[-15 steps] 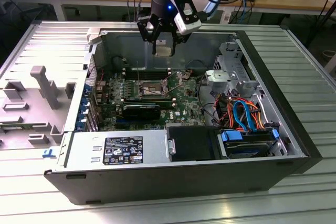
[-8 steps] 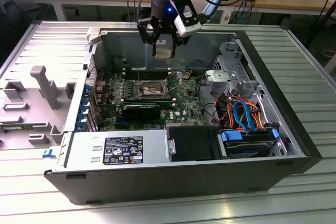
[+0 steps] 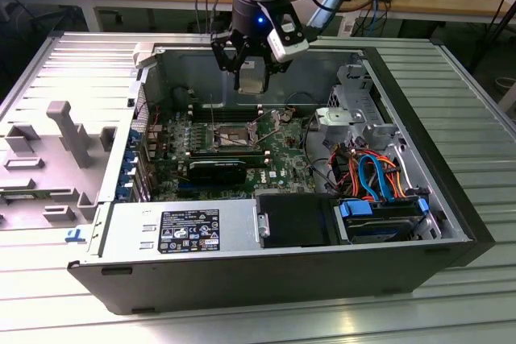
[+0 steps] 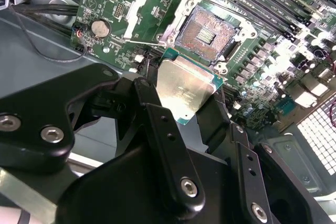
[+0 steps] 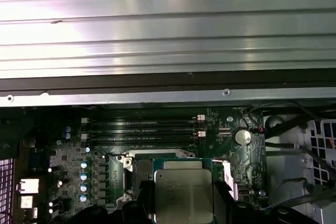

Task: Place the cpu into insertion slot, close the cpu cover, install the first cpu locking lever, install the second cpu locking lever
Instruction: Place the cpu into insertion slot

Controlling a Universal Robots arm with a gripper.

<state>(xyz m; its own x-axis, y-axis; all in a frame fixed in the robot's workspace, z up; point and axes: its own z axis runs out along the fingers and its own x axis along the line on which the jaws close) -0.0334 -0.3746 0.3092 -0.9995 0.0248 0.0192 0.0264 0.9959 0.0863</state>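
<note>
The gripper [image 3: 251, 80] hangs over the open computer case [image 3: 121, 275], inside its rear wall, and your fingers [image 4: 157, 124] are closed on two opposite edges of the cpu [image 4: 185, 88], whose dull silver top faces both wrist cameras [image 5: 184, 195]. The cpu is in the air, clear of the board, above the insertion slot [image 4: 207, 32] and slightly off to one side of it; in the second wrist view it looks tilted relative to the board. In the exterior view the insertion slot [image 3: 230, 134] lies on the green board straight below the gripper. Its dark centre is bare, and the cpu cover [image 4: 137, 9] is swung up and open on the side of the slot towards the coin battery [image 4: 100, 28]. The long black memory slots [image 4: 252, 3] run along the adjacent sides of the slot, close beside it. Black cables [image 4: 42, 11] cross the grey case floor near the battery, apart from the cpu. In the exterior view, a bundle of blue and orange cables [image 3: 371, 171] sits to the exterior view's right of the board, and the power supply [image 3: 181, 231] fills the near edge of the case; both are well apart from the gripper. The case rests on a ribbed metal desk [image 3: 468, 118].
</note>
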